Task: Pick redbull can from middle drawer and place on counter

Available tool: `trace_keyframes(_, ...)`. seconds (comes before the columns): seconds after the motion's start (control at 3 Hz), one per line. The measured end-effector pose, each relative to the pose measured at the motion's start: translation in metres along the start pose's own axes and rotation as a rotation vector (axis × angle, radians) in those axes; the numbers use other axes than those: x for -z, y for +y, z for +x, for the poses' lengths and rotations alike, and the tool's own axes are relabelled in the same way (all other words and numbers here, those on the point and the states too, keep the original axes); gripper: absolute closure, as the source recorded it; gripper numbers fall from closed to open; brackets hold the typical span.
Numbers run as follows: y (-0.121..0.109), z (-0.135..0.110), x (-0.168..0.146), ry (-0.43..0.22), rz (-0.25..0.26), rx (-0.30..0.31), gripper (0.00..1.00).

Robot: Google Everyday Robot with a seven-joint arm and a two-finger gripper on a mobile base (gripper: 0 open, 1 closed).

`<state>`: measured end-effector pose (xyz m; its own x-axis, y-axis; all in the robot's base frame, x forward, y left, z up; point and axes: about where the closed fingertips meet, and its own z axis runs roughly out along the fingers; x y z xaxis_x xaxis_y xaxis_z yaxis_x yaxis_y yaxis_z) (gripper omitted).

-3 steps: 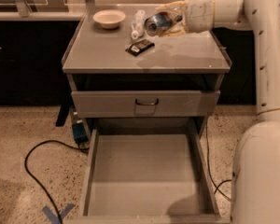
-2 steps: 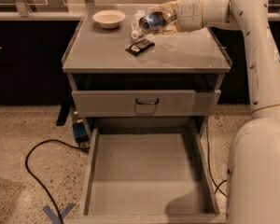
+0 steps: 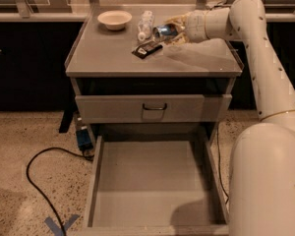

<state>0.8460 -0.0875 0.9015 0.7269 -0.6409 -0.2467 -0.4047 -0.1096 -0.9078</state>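
The redbull can (image 3: 164,32), blue and silver with its silver end facing left, lies sideways in my gripper (image 3: 173,30). The gripper is shut on it and holds it low over the back of the counter (image 3: 113,58), just right of a clear plastic bottle (image 3: 146,23). I cannot tell whether the can touches the counter top. My pale arm reaches in from the right. The middle drawer (image 3: 152,181) is pulled open below, and its flat grey floor is bare.
A white bowl (image 3: 114,18) sits at the counter's back left. A small dark packet (image 3: 147,49) lies just in front of the can. A shut drawer front with a dark loop handle (image 3: 155,106) is above the open drawer. A black cable (image 3: 37,176) runs across the floor at left.
My gripper with the can has shifted slightly left and then lower toward the counter top. The bottle, bowl and packet have not moved.
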Motion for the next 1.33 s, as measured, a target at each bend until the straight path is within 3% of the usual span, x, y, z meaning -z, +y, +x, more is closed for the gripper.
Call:
trace_keyframes(0.33,0.035,0.032,-0.005,0.045,-0.047,-0.102,1.0)
trace_keyframes(0.67,0.06,0.041,-0.007,0.036,-0.077,-0.17,0.85)
trace_keyframes(1.33,0.06,0.041,-0.008,0.036,-0.077,-0.17,0.41)
